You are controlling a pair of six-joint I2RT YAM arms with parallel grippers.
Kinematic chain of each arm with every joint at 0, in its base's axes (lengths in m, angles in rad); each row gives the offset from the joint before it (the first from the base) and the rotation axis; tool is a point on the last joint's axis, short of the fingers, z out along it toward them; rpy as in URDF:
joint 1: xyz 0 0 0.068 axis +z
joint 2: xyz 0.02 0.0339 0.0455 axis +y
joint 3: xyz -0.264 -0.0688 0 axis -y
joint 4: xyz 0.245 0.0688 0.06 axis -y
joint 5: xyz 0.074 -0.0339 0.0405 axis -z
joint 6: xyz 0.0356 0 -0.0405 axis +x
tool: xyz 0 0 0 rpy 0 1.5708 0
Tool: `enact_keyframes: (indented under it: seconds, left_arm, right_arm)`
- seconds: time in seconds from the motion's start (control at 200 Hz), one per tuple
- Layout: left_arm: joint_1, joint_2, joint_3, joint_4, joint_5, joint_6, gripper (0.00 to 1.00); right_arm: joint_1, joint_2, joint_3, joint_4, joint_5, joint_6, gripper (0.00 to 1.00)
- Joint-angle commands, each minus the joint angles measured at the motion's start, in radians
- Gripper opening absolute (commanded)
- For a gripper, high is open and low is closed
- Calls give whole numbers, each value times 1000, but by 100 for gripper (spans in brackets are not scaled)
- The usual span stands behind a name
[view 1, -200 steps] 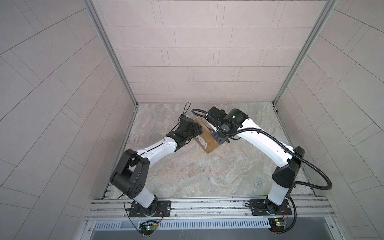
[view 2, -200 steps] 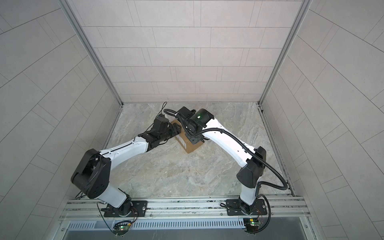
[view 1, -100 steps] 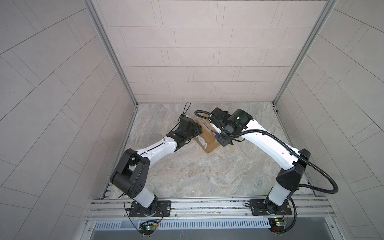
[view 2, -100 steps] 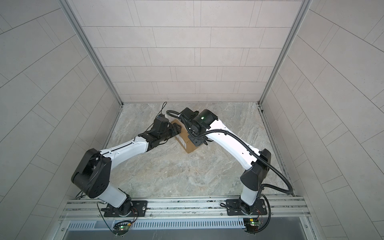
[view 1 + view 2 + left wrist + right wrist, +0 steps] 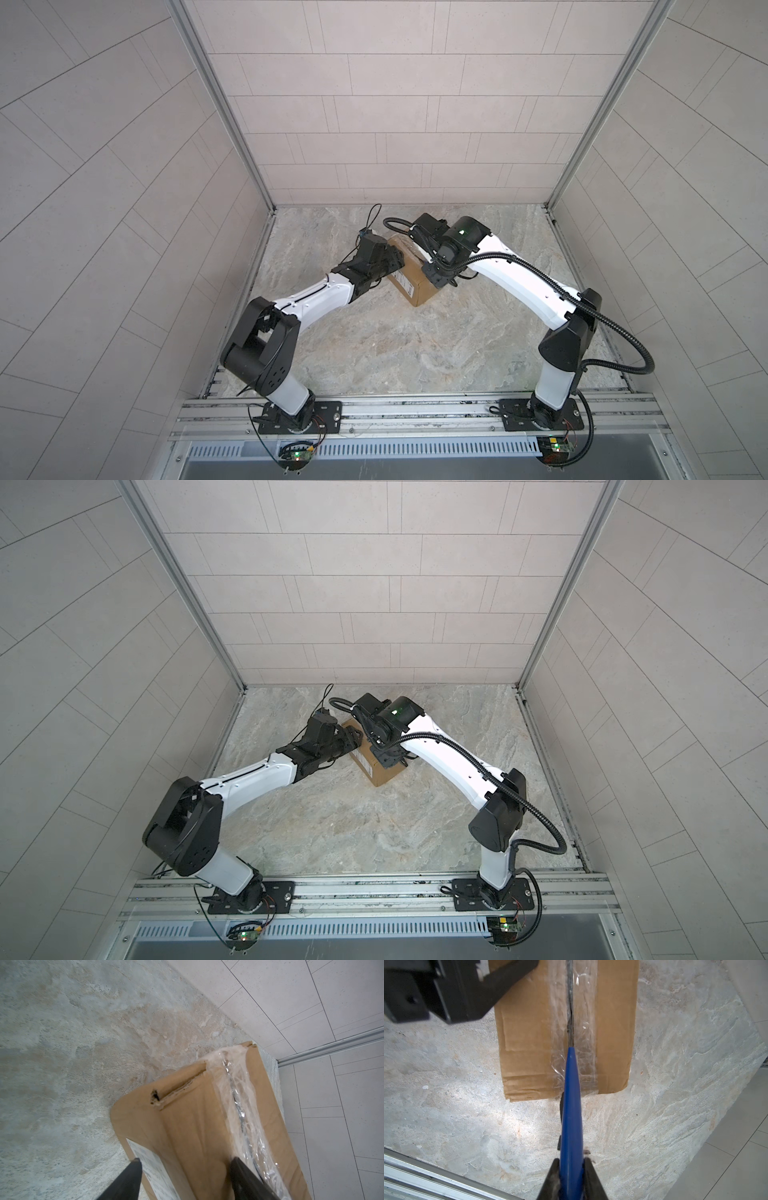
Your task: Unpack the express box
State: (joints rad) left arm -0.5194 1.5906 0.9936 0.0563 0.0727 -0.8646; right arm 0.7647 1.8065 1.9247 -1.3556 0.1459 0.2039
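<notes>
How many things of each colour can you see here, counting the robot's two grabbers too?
Brown: 1, the express box
Blue: 1, the blue tool, its tip on the box's taped seam
Black: 2, the left gripper and the right gripper
Total: 4

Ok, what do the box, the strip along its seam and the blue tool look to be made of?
The express box: matte brown corrugated cardboard, its layered edge showing at a tear. The strip: clear glossy plastic tape, wrinkled and glinting. The blue tool: smooth, evenly coloured, probably plastic.
</notes>
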Motion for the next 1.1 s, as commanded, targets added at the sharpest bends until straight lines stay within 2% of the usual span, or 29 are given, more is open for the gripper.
enact_keyframes:
  seconds: [0.0, 0.325, 0.841, 1.091]
  left_arm:
    - [10, 47, -45, -108, -33, 3, 70]
    - [10, 48, -43, -111, -33, 6, 69]
    - [10, 44, -41, -96, -13, -2, 69]
    - [10, 41, -45, -114, -28, -2, 69]
  right_arm:
    - [-5, -68, -17, -121, 10, -15, 0]
    - [-5, -119, -46, -212, 4, -39, 0]
    - [-5, 2, -3, -19, -65, -9, 0]
    - [-7, -36, -20, -81, -36, -19, 0]
